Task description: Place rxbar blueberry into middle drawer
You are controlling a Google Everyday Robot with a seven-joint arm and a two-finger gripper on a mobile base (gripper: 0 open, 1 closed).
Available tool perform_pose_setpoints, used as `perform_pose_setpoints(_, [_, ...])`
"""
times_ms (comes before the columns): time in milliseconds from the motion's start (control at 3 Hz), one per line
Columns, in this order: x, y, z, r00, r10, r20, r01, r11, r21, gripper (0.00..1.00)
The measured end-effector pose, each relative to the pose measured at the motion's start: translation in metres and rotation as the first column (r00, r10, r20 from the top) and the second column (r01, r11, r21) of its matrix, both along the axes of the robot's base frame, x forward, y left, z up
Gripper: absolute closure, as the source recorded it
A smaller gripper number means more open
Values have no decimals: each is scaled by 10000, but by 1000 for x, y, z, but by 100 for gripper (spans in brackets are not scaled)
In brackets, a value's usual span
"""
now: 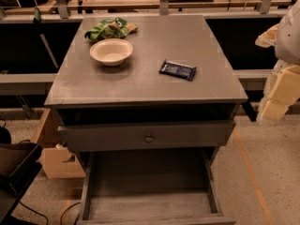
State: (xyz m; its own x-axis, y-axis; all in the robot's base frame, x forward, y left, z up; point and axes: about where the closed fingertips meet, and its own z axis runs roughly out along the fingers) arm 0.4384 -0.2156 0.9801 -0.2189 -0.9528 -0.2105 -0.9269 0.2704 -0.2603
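While middle drawer [150, 184] stands open, rxbar blueberry [177, 70] on tabletop [140, 86]; gripper [277, 96] far right, grip unclear.

Arm [290, 27] seen at right edge of view, partly cut off by frame. White upper segment seen high at edge; cream gripper finger jutted leftward from it. Other finger hung below it, pale yellow, blocky, angled down and to left. Gripper placed at right edge, about mid-height, held in air, nothing touched by it.
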Motion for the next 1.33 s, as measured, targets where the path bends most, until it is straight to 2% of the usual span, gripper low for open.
perform_pose_setpoints(333, [0,0,0,10000,0,2,0,10000,0,0])
perform_pose_setpoints(667, [21,1,4,9976,-228,654,157,9941,1073,0])
perform_pose_setpoints(1000, [64,-8,-7,9850,-571,1631,21,9477,3191,0])
perform_pose_setpoints(1333, [141,3,-17,9445,-1091,3099,-1037,7960,5963,0])
